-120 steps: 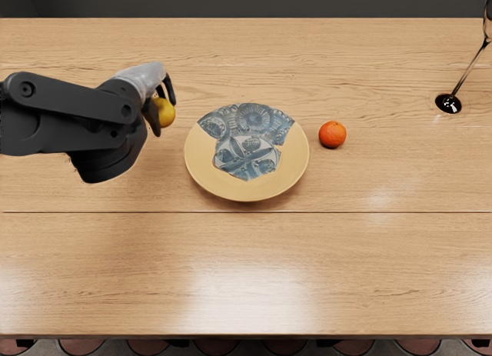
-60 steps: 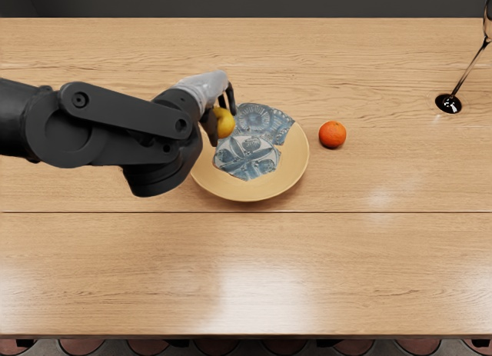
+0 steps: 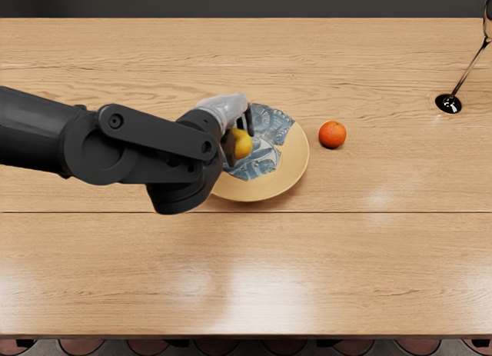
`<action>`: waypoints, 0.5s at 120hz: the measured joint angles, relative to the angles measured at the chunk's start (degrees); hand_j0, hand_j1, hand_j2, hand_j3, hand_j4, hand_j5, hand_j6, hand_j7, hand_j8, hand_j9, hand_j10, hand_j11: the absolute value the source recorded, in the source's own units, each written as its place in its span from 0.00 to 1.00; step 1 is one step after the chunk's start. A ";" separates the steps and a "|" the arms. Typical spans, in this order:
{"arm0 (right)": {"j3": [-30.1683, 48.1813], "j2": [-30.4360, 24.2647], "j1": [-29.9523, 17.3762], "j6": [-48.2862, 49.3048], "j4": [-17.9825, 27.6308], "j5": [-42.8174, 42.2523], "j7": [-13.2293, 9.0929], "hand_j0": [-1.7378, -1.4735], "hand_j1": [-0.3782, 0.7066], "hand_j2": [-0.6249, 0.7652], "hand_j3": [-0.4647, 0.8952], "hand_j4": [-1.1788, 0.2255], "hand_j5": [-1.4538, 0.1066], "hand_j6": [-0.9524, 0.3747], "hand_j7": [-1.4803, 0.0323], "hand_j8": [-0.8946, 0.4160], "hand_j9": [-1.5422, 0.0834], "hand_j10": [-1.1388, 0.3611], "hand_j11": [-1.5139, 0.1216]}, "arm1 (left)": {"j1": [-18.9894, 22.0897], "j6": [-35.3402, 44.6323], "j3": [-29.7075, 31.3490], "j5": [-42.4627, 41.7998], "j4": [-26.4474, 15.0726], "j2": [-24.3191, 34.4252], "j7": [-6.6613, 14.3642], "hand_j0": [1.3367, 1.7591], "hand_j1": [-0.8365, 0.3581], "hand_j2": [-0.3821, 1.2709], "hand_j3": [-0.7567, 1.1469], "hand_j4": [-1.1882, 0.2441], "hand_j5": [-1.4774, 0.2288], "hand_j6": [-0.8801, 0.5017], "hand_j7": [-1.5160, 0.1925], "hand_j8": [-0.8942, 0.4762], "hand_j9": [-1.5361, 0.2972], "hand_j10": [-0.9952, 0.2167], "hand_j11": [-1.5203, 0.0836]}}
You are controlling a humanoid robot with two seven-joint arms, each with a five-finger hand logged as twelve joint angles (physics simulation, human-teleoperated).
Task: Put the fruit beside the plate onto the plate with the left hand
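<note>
Head view, only view given. Left hand [image 3: 229, 124] is clenched round the yellow fruit [image 3: 242, 144], with dark fingers wrapped over it. The fruit sits over the left part of the plate [image 3: 296, 160]; can't tell if it touches the plate surface or hangs just above.

Progress, my read: pick and carry look done, the fruit is over the target. Left to do: set it down, let go, pull the arm clear. Not released yet, so the task is not complete.

Counts:
- Plate: one, patterned.
- Fruit: two, the yellow one in the hand and an orange [image 3: 332, 134] on the worktop [image 3: 307, 264] just right of the plate, apart from the rim.
- Wine glass [image 3: 461, 79]: one, far right, partly cut off.
- Arms: one; right arm out of frame.
</note>
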 joint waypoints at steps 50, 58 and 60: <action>0.00 0.00 0.00 0.00 0.02 0.00 0.00 0.30 0.03 0.45 0.34 0.84 0.93 0.72 0.98 0.68 0.95 0.76 0.93 | 1.25 0.03 0.49 -0.13 3.29 -1.78 0.11 0.76 0.57 0.36 0.40 0.51 0.50 0.34 0.53 0.33 0.50 0.44 0.56; 0.00 0.00 0.00 0.00 0.02 0.00 0.00 0.30 0.03 0.45 0.34 0.84 0.93 0.72 0.98 0.68 0.95 0.76 0.93 | 1.25 0.03 0.52 -0.15 3.82 -1.78 0.12 0.76 0.63 0.33 0.40 0.56 0.56 0.38 0.59 0.38 0.56 0.50 0.63; 0.00 0.00 0.00 0.01 0.02 0.00 0.00 0.30 0.03 0.45 0.34 0.84 0.93 0.72 0.98 0.68 0.95 0.76 0.93 | 1.25 0.03 0.53 -0.15 3.90 -1.78 0.12 0.76 0.65 0.32 0.40 0.57 0.58 0.39 0.60 0.39 0.57 0.51 0.64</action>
